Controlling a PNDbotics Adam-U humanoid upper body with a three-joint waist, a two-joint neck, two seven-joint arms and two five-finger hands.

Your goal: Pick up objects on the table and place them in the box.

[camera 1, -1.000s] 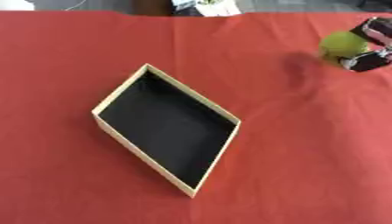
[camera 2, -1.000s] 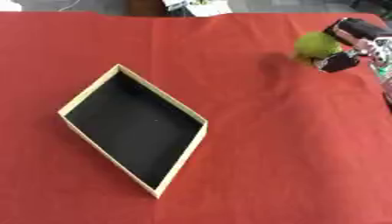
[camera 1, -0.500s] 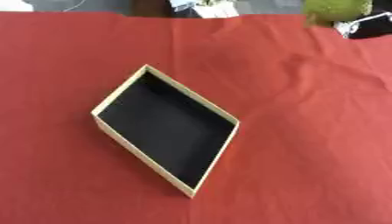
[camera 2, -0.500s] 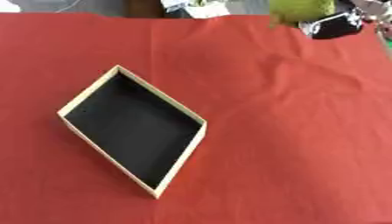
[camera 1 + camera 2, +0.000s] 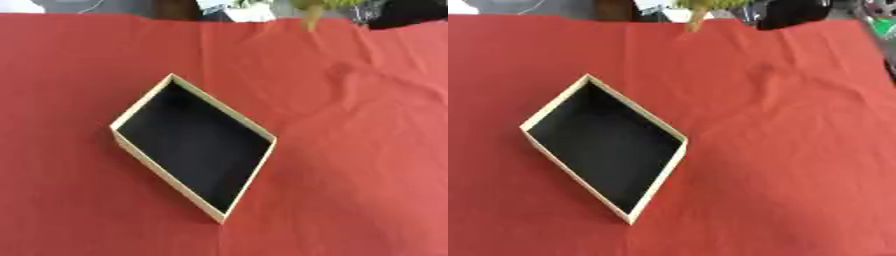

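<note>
An open cardboard box [image 5: 143, 104] with a black inside lies askew near the middle of the red cloth, and nothing shows inside it. At the top edge a yellow-green rounded object [image 5: 707, 5] hangs above the far side of the table, a thin part [image 5: 696, 22] trailing down from it. My right hand [image 5: 794, 12] is a dark blur just to the right of the object and holds it. Most of the object and the hand are cut off by the top edge. My left hand shows in neither view.
The red cloth [image 5: 367, 175] covers the whole table, with a raised wrinkle [image 5: 350, 75] at the right rear. Blurred clutter [image 5: 232, 7] lies beyond the far edge. The cloth's right edge [image 5: 884, 55] shows in the right eye view.
My right hand has carried the yellow-green object up from the right side of the cloth and leftward along the far edge. The box has not moved.
</note>
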